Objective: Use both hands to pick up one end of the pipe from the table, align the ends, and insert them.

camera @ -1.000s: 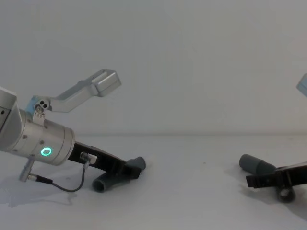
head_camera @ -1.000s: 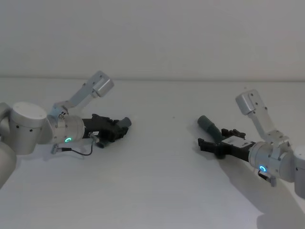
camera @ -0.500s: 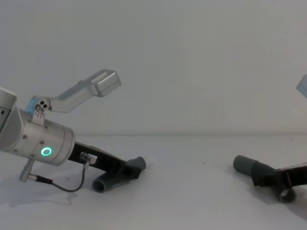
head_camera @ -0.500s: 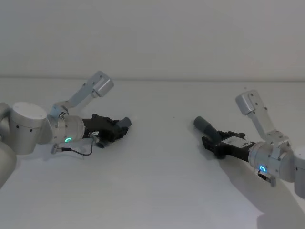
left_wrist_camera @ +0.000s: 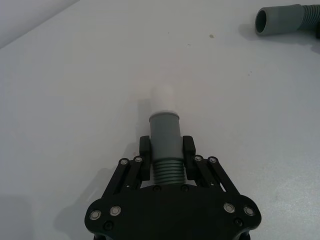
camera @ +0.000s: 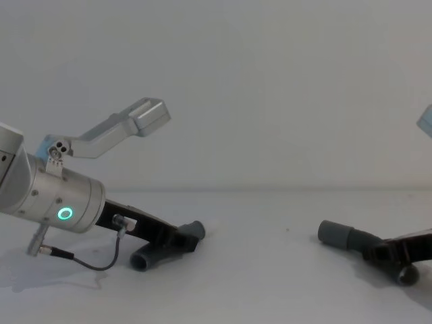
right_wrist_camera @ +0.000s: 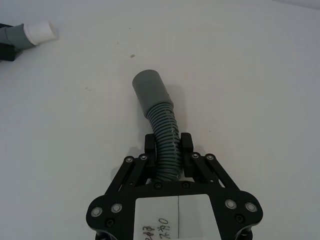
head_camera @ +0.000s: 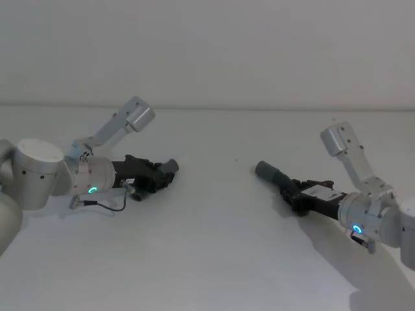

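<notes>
My left gripper (head_camera: 161, 176) is shut on one ribbed grey pipe piece (left_wrist_camera: 165, 150), low on the white table (head_camera: 207, 253). Its fingers (left_wrist_camera: 145, 157) clamp just behind the cuff, and the pale whitish tip (left_wrist_camera: 162, 98) points toward the table's middle. My right gripper (head_camera: 295, 194) is shut on the other pipe piece (right_wrist_camera: 164, 127), clamping the ribs behind its bend. That piece's wide grey cuff (head_camera: 265, 171) sticks out leftward toward the middle. From the chest, the left piece (camera: 152, 256) and the right cuff (camera: 333, 233) lie far apart, with a wide gap between the two ends.
A thin black cable (camera: 94, 262) loops from the left wrist down to the table. Both arms' silver camera brackets (head_camera: 133, 116) (head_camera: 342, 141) rise above the grippers. The wall's edge (head_camera: 207, 107) runs behind the table.
My right gripper's fingers have gone from spread wide to shut on the pipe piece, and its cuff has swung left toward the middle. The left arm has stayed still.
</notes>
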You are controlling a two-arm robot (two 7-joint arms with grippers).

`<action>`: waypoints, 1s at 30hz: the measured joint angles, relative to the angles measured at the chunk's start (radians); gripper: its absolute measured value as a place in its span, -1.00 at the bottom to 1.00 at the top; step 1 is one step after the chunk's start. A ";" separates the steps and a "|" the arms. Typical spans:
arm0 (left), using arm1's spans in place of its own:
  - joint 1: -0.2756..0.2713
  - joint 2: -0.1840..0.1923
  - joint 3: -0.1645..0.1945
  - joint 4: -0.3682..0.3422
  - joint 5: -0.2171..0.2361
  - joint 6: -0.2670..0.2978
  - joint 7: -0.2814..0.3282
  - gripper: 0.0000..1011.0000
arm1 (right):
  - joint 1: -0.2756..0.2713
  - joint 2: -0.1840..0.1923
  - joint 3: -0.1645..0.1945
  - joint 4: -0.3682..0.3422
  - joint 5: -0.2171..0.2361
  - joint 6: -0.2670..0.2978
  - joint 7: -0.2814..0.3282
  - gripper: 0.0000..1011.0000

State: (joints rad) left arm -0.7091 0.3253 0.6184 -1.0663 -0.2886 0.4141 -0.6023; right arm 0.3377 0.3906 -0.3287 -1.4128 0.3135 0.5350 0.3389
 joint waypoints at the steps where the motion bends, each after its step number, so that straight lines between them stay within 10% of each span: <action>1: 0.000 0.000 0.000 0.000 0.000 0.000 0.000 -0.27 | 0.000 0.000 0.000 0.000 0.000 0.000 0.000 -0.44; 18: -0.001 0.000 0.001 -0.003 0.007 -0.014 0.003 -0.27 | -0.003 0.006 0.000 -0.006 0.005 -0.021 0.010 -0.44; 30: -0.020 0.020 0.018 -0.036 0.043 -0.096 -0.023 -0.27 | -0.013 0.061 0.008 -0.063 0.025 -0.140 0.095 -0.44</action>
State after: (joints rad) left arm -0.7293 0.3454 0.6359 -1.1026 -0.2452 0.3179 -0.6255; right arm 0.3246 0.4513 -0.3209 -1.4755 0.3383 0.3949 0.4340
